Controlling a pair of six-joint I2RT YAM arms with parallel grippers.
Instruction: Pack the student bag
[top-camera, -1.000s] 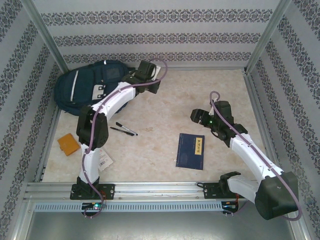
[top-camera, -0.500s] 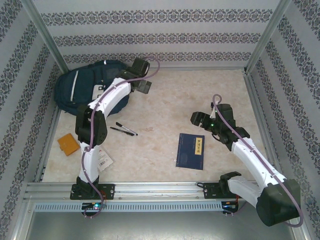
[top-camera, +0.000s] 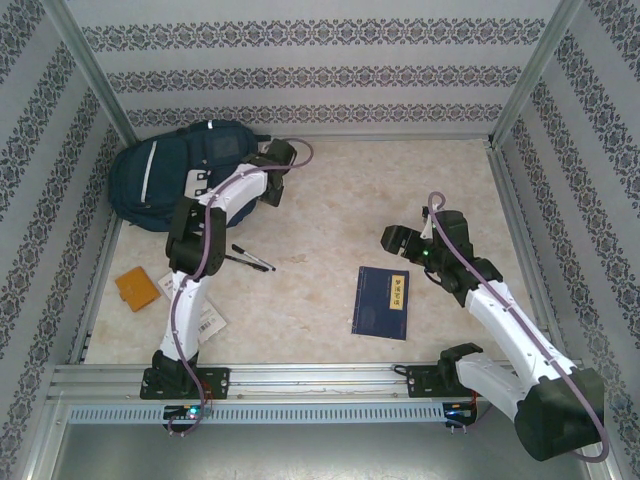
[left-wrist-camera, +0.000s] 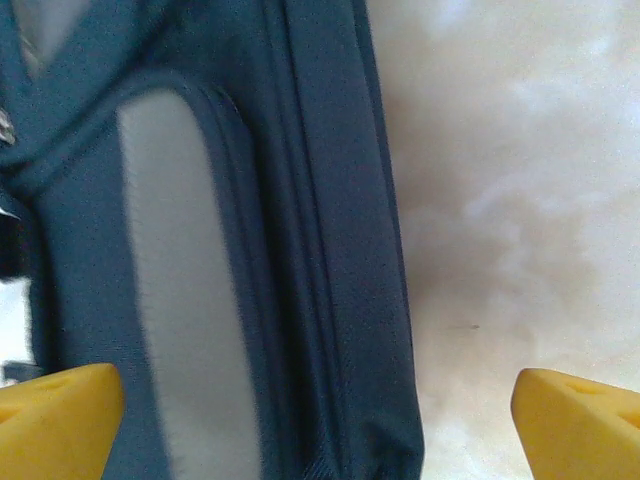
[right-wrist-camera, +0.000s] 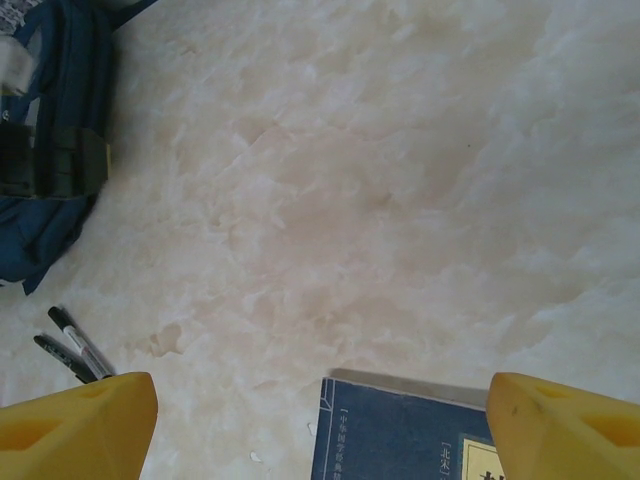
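Status, left gripper (left-wrist-camera: 320, 425): wide apart, holds nothing, hovers over edge of student bag (top-camera: 160, 180). Right gripper (right-wrist-camera: 320, 420): wide apart, empty, just beyond navy book (top-camera: 381, 301). Count: one bag, one book, two pens (top-camera: 248, 258), one orange square (top-camera: 135, 288). Bag: dark navy, white patches, lies at far left corner.
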